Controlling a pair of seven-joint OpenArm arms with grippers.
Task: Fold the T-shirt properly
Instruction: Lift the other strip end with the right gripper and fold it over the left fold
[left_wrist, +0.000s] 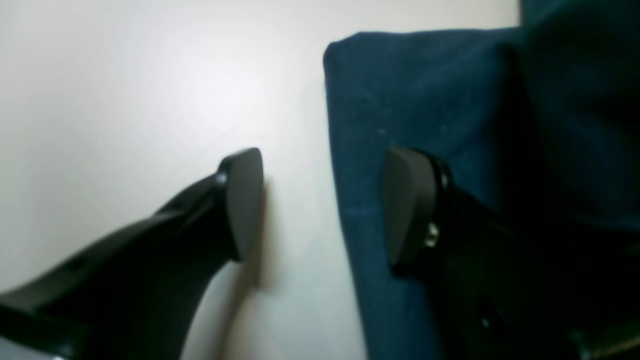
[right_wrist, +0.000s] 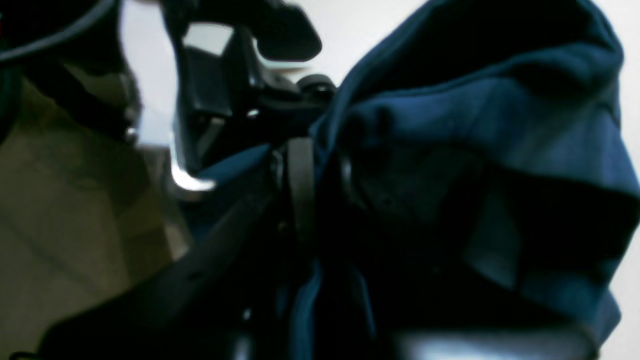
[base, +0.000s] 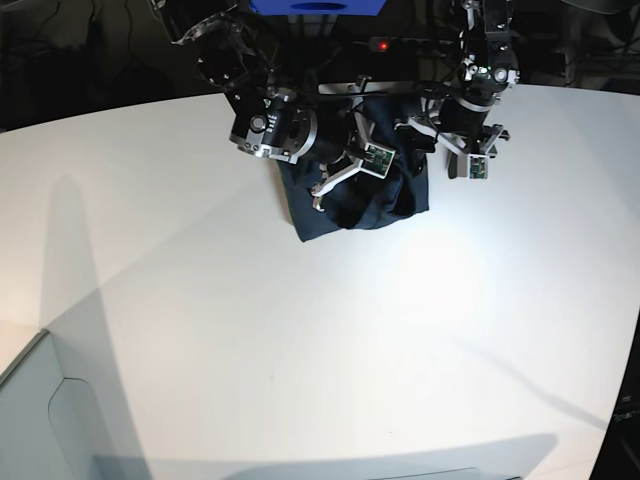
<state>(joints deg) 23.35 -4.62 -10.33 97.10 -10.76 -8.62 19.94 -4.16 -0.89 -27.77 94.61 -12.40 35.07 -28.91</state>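
The dark navy T-shirt (base: 362, 206) lies bunched in a small heap at the far middle of the white table (base: 300, 340). In the left wrist view my left gripper (left_wrist: 325, 205) stands open across the T-shirt's (left_wrist: 420, 95) folded edge. One finger (left_wrist: 244, 200) is over bare table and the other finger (left_wrist: 407, 205) is over the cloth. In the right wrist view my right gripper (right_wrist: 302, 185) is shut on a gathered fold of the T-shirt (right_wrist: 480, 130), which hangs in thick folds beside it. In the base view the right gripper (base: 335, 192) is at the heap's left and the left gripper (base: 432, 150) at its right edge.
Both arms crowd the far edge of the table. A blue box (base: 318, 6) and a black strip with a red light (base: 382, 45) sit behind them. The table's curved front-left edge drops to a grey surface (base: 40, 420).
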